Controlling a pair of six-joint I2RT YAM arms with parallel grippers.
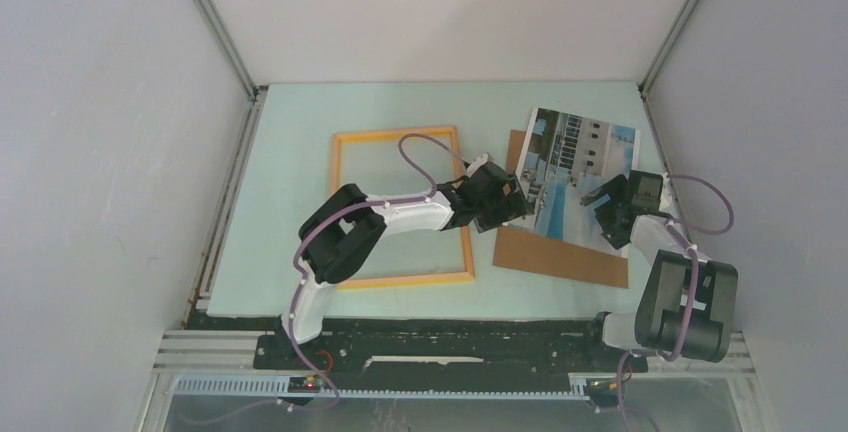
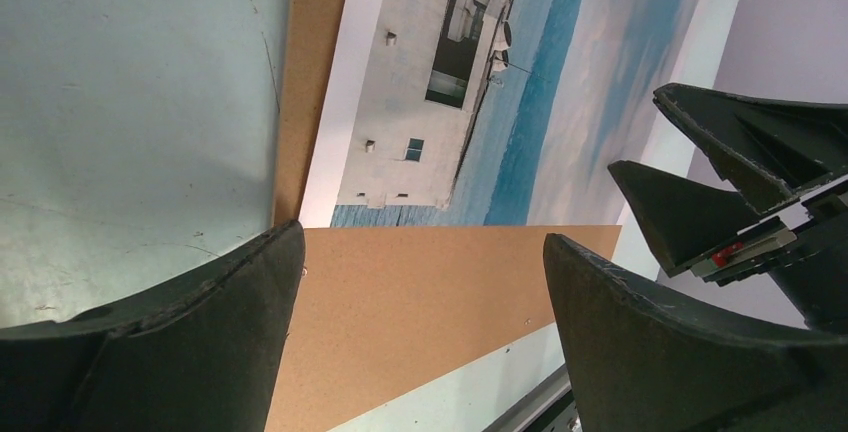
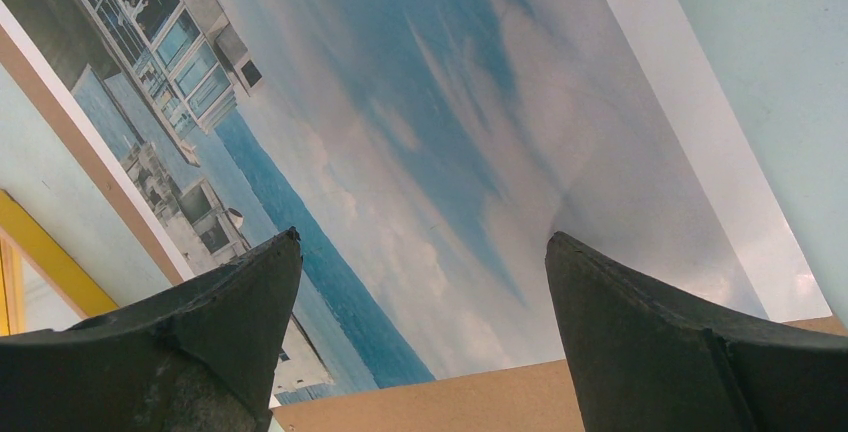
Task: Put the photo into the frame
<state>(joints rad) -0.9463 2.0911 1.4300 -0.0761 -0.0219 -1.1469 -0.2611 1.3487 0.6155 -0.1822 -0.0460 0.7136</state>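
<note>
The photo (image 1: 585, 162) lies face up and skewed on a brown backing sheet (image 1: 560, 252) at the right of the table. The orange-yellow frame (image 1: 395, 135) lies flat to its left, with nothing inside it. My left gripper (image 1: 518, 200) hovers open over the photo's left edge; in the left wrist view the photo (image 2: 480, 102) and the board (image 2: 420, 302) show between its spread fingers (image 2: 200, 332). My right gripper (image 1: 602, 202) stands open over the photo's right part, above the sky area (image 3: 420, 102). Neither gripper holds anything.
The left arm reaches across the frame's right rail (image 1: 468, 232). Grey enclosure walls (image 1: 110, 152) close in both sides and the back. A metal rail (image 1: 450, 337) runs along the near table edge. The frame's corner (image 3: 50, 262) shows at the left of the right wrist view.
</note>
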